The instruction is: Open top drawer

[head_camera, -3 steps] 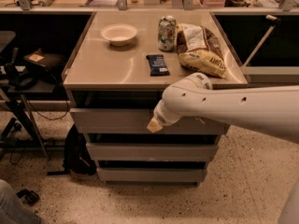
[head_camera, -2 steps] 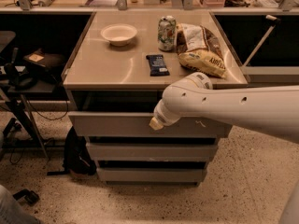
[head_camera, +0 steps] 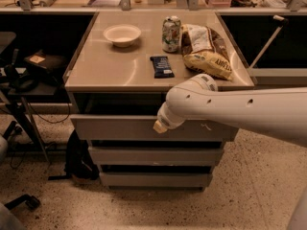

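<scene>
The top drawer (head_camera: 115,127) is a wide grey front with small white scuffs, just under the cabinet's tabletop. A dark gap shows between its upper edge and the tabletop. My white arm reaches in from the right across the drawer front. My gripper (head_camera: 160,125) shows only as a cream tip at the arm's end, against the middle of the top drawer's front. The arm hides the right part of that front.
Two narrower grey drawer fronts (head_camera: 156,155) sit below. On the tabletop (head_camera: 105,71) stand a white bowl (head_camera: 122,34), a can (head_camera: 171,33), a dark snack bar (head_camera: 162,66) and a chip bag (head_camera: 206,51). A black bag (head_camera: 79,157) lies on the floor left of the cabinet.
The gripper tip has shifted slightly right and up. The top drawer front sits a touch lower in view, with the dark gap above it a bit wider.
</scene>
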Tool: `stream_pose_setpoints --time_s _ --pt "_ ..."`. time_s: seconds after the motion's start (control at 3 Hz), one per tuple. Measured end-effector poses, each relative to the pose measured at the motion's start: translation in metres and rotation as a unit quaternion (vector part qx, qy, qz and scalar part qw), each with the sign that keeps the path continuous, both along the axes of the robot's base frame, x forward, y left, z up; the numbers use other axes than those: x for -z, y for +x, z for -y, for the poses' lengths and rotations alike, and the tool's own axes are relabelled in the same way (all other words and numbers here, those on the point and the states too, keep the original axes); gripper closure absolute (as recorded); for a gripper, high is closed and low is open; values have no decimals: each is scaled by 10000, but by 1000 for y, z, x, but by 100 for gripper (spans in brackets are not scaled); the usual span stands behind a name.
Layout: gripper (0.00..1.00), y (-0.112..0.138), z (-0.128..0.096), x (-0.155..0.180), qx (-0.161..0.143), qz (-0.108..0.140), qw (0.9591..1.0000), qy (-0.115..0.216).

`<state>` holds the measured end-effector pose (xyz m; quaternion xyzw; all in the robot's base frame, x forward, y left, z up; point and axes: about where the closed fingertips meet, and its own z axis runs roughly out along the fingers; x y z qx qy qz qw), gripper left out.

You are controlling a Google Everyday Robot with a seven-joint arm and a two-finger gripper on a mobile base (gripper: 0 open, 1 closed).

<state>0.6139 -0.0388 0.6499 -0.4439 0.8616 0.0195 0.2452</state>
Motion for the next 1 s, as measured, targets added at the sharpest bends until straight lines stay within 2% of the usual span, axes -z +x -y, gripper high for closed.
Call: stream_pose_setpoints --time_s 0.33,0.67,1.0 --pt "100 -24 3 -3 47 84 9999 -86" --pt "100 -25 4 -6 46 84 9999 -86" --pt "100 -30 -16 -12 -155 216 9996 -53"
